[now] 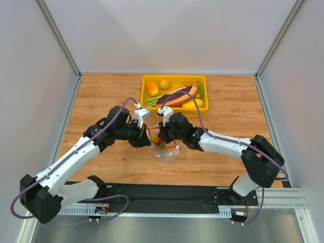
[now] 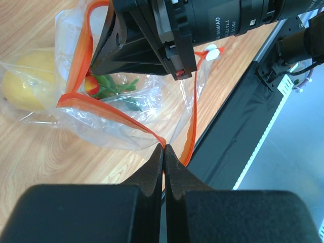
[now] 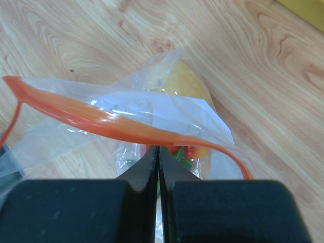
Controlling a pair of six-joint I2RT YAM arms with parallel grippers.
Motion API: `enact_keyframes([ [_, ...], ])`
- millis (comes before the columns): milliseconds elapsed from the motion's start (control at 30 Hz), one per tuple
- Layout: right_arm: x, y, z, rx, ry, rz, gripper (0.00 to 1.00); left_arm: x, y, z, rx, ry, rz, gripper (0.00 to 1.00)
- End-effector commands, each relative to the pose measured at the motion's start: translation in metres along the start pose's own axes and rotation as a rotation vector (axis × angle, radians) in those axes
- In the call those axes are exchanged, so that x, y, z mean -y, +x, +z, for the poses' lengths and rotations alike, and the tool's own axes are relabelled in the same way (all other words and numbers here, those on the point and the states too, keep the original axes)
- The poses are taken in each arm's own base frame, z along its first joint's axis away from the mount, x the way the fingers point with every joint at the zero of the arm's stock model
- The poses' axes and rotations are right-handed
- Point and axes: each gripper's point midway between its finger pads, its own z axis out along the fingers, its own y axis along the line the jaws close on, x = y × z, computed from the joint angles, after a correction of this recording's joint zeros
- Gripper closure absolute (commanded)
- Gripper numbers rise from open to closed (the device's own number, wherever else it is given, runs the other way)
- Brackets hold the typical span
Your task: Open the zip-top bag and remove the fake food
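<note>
The clear zip-top bag [image 1: 164, 150] lies mid-table between my two grippers, its mouth pulled open. My left gripper [image 1: 143, 137] is shut on one red-orange zip strip [image 2: 109, 114], pinched at the fingertips [image 2: 164, 147]. My right gripper [image 1: 160, 135] is shut on nothing, its fingertips [image 3: 158, 148] at the bag's open mouth. The white slider tab [image 2: 213, 52] sits at the strip's end. Inside the bag lie a yellow fruit [image 2: 28, 83], seen also in the right wrist view [image 3: 177, 83], and small red and green bits [image 2: 104, 87].
A yellow tray [image 1: 174, 92] stands at the back with a maroon meat slice [image 1: 177, 97], an orange piece [image 1: 152, 88], a leek and other toys. The black mat [image 1: 167, 195] runs along the table's near edge.
</note>
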Motion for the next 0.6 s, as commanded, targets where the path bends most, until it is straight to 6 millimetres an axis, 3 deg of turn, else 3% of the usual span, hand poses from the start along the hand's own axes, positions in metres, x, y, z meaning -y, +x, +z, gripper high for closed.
enact_keyframes([
  [0,0.005,-0.002,-0.006,-0.056,0.041,0.012,0.99,0.006,-0.003,0.0,0.005,0.026,0.028,1.0],
  [33,0.007,0.01,-0.008,-0.118,0.054,0.01,0.98,0.006,-0.002,0.0,0.002,0.025,0.025,1.0],
  [133,0.007,0.021,-0.01,-0.162,0.051,0.011,0.87,0.006,-0.003,0.0,0.005,0.026,0.028,1.0],
  [167,0.006,0.021,-0.012,-0.161,0.047,0.009,0.75,0.006,-0.003,-0.001,0.006,0.026,0.029,1.0],
  [267,0.006,0.025,-0.016,-0.168,0.044,0.007,0.59,0.007,-0.003,-0.001,0.007,0.027,0.028,1.0],
  [367,0.002,0.026,-0.018,-0.173,0.025,0.008,0.52,0.006,-0.003,0.0,0.003,0.027,0.025,1.0],
  [567,-0.004,0.032,-0.014,-0.216,0.012,-0.015,0.49,0.006,-0.002,0.0,0.002,0.025,0.026,1.0],
])
